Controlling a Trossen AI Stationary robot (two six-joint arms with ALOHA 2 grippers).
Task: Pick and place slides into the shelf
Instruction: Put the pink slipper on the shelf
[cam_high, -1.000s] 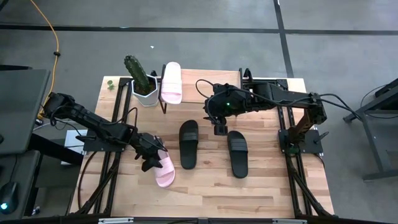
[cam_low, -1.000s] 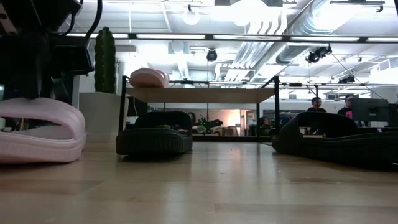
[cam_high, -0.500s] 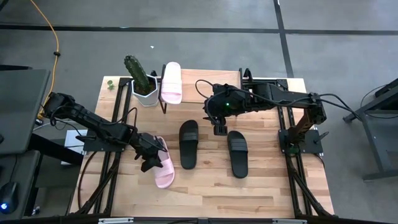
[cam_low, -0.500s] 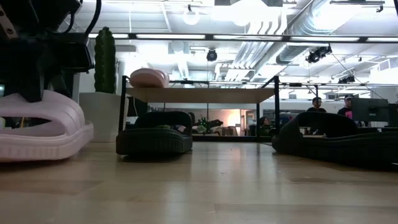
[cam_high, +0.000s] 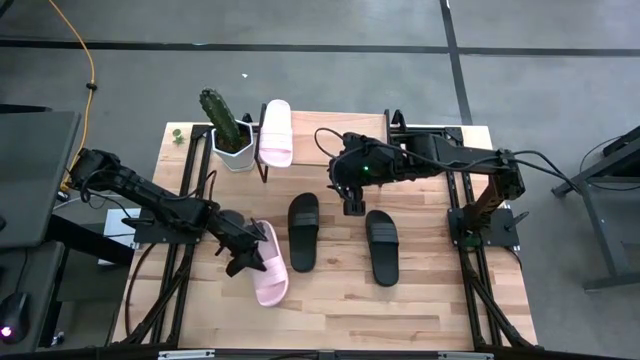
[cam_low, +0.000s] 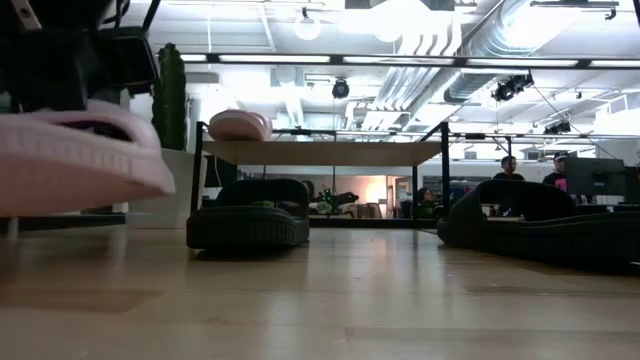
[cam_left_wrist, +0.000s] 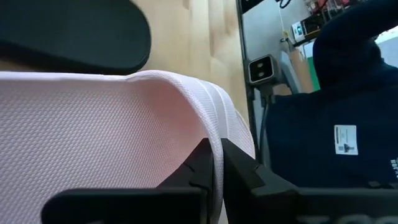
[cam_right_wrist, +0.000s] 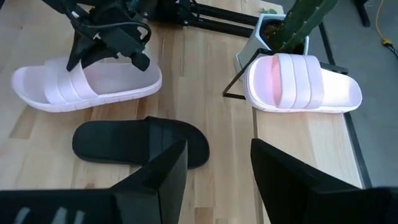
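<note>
From the high view we see the left hand (cam_high: 244, 254) at about eight o'clock on the worktop (cam_high: 420, 290), pinching the strap edge of a pale pink slide (cam_high: 268, 268), presumably so it can be carried up to the shelf (cam_high: 350, 126) at twelve o'clock, where the other pink slide (cam_high: 276, 132) already lies beside the potted cactus (cam_high: 226, 128). The two black slides (cam_high: 303, 231) wait mid-worktop, and the right hand (cam_high: 351, 208) hangs spread between them.

In the low view the pinched slide (cam_low: 75, 160) floats clear of the wood, partly cut off by the frame.

The left wrist view confirms fingers (cam_left_wrist: 208, 168) pressed together on the strap rim; the sole is hidden.

The right wrist view shows spread fingers (cam_right_wrist: 165, 180) holding nothing and hiding part of a black slide.
</note>
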